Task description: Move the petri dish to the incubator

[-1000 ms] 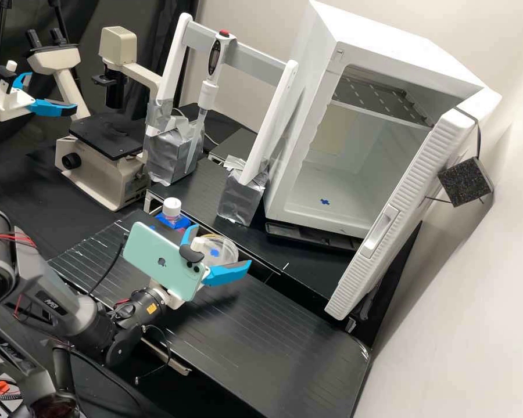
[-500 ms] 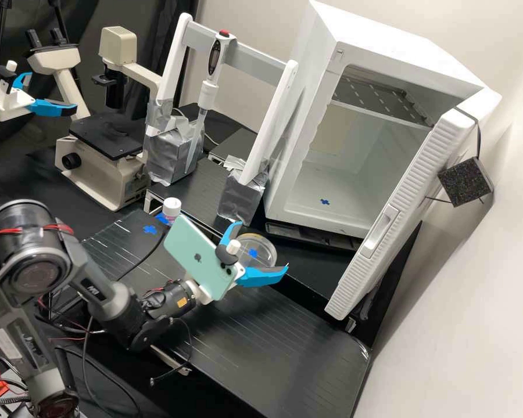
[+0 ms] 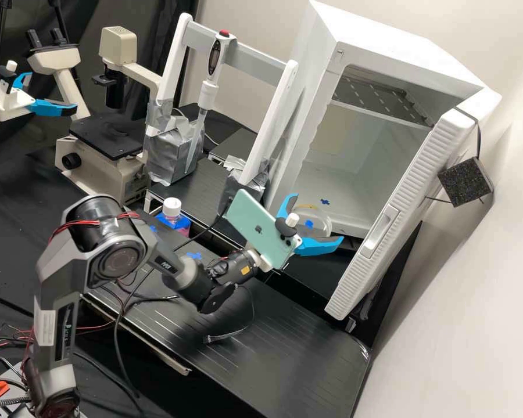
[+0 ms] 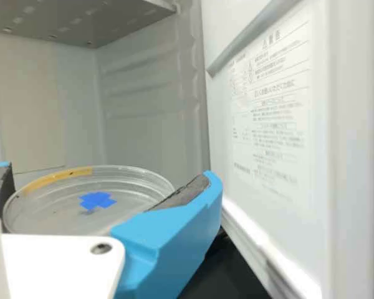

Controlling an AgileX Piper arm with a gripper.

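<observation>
Gripper (image 3: 316,218) closed round petri dish (image 4: 56,208), apparently by sides, near open incubator (image 3: 378,35); densely printed label (image 4: 271,103) inside door (image 4: 349,156); logo (image 3: 258,230) on phone (image 3: 244,212).

There are two foil-wrapped blocks (image 3: 171,157) and one petri dish (image 4: 62,208), incubator (image 3: 389,55), microscope (image 3: 96,171), bottle (image 3: 171,208) and phone (image 3: 253,223).

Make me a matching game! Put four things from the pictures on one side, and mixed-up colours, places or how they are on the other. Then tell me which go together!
Things:
1. Petri dish
2. Phone
3. Incubator door
4. Bottle

Clues:
A. Standing open
B. Topped with a white cap
C. Held by the hand
D. Light green

Right pairs: 1-C, 2-D, 3-A, 4-B
</observation>
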